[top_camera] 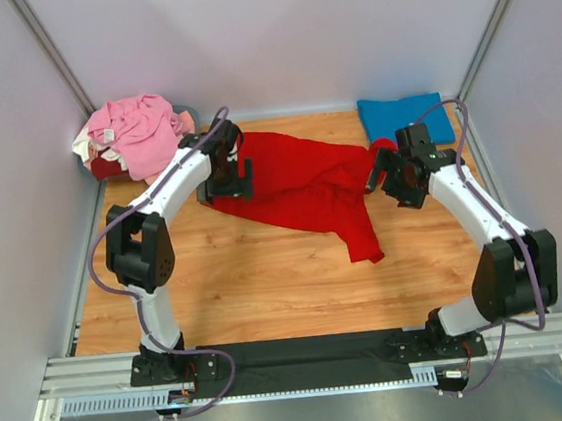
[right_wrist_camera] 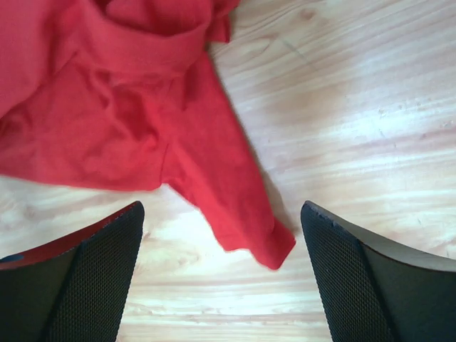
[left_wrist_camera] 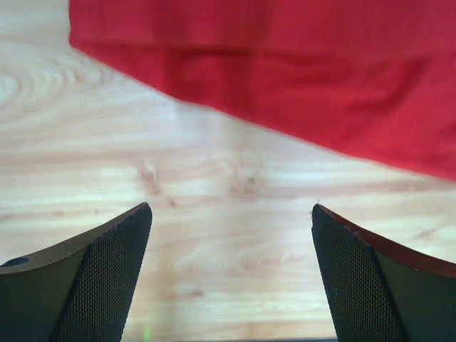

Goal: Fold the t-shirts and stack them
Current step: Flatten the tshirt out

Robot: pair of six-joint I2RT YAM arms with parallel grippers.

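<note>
A bright red t-shirt (top_camera: pixel 304 186) lies spread and rumpled across the middle of the wooden table. My left gripper (top_camera: pixel 226 186) hangs over its left edge, open and empty; in the left wrist view the red cloth (left_wrist_camera: pixel 299 78) lies beyond the fingers with bare wood between them. My right gripper (top_camera: pixel 382 172) is open and empty at the shirt's right side; in the right wrist view a red sleeve (right_wrist_camera: pixel 242 221) points down between the fingers. A folded blue t-shirt (top_camera: pixel 404 117) lies at the back right. A heap of pink and cream shirts (top_camera: pixel 132 134) sits at the back left.
Grey walls close the table on the left, back and right. A dark red bit of cloth (top_camera: pixel 106 167) shows under the pink heap. The arm bases stand on a black rail (top_camera: pixel 306 354) at the near edge. Bare wood (top_camera: pixel 259 283) lies in front of the red shirt.
</note>
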